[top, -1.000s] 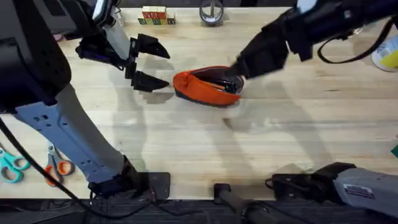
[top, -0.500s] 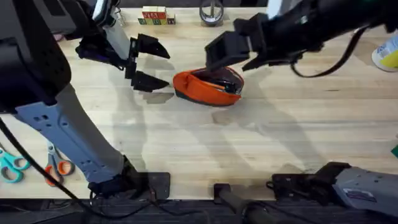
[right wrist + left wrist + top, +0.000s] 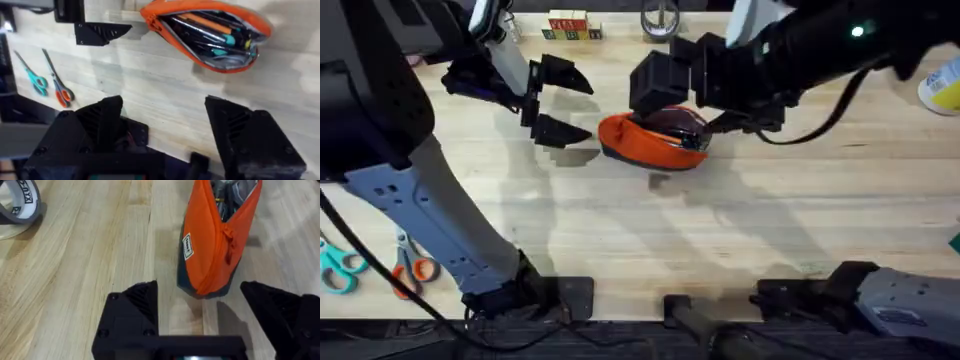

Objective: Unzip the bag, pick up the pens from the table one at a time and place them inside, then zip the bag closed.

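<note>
The oblong orange fabric pouch (image 3: pixel 655 140) lies unzipped at the upper middle of the overhead frame on the pale wooden plank table (image 3: pixel 720 230), with dark pens (image 3: pixel 210 35) packed inside (some with orange or teal ends). The left gripper (image 3: pixel 552 100) sits just left of it, fingers spread wide, holding nothing. The right gripper (image 3: pixel 165 125) hangs above the pouch, likewise wide open and empty.

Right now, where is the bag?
In the overhead view the bag lies unzipped on the table, far centre, between the left gripper and the right gripper hovering above it.
</note>
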Available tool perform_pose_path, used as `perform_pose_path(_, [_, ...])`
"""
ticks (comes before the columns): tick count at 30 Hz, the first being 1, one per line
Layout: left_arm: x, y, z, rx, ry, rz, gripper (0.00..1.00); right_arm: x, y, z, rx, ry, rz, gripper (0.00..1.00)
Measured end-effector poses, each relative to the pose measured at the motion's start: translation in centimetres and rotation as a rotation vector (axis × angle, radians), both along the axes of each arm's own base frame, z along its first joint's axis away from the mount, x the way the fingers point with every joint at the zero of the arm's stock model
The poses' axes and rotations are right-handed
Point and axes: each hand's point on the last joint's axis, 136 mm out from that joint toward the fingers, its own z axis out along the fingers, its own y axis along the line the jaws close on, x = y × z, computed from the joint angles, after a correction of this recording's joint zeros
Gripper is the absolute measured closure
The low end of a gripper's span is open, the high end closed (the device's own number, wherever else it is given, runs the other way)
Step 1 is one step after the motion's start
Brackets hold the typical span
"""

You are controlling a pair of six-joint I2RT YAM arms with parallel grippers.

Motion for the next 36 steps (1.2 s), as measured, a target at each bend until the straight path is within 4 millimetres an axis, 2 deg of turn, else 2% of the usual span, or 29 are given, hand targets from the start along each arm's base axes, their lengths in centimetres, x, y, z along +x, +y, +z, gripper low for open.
perform_pose_path(9, [0.0, 0.0, 0.0, 0.0, 0.0, 0.0, 0.007, 0.5, 0.8, -1.7, -0.001, 0.082, -0.091, 0.003])
perform_pose_path(19, [0.0, 0.0, 0.0, 0.0, 0.0, 0.0, 0.007, 0.8, 4.2, -3.8, -0.021, 0.071, -0.045, 0.004])
perform_pose_path(32, [0.0, 0.0, 0.0, 0.0, 0.0, 0.0, 0.007, 0.4, 7.1, -6.5, -0.12, -0.001, -0.021, 0.005])
perform_pose_path(36, [0.0, 0.0, 0.0, 0.0, 0.0, 0.0, 0.007, 0.7, 7.2, -7.7, -0.149, 0.008, -0.039, 0.005])
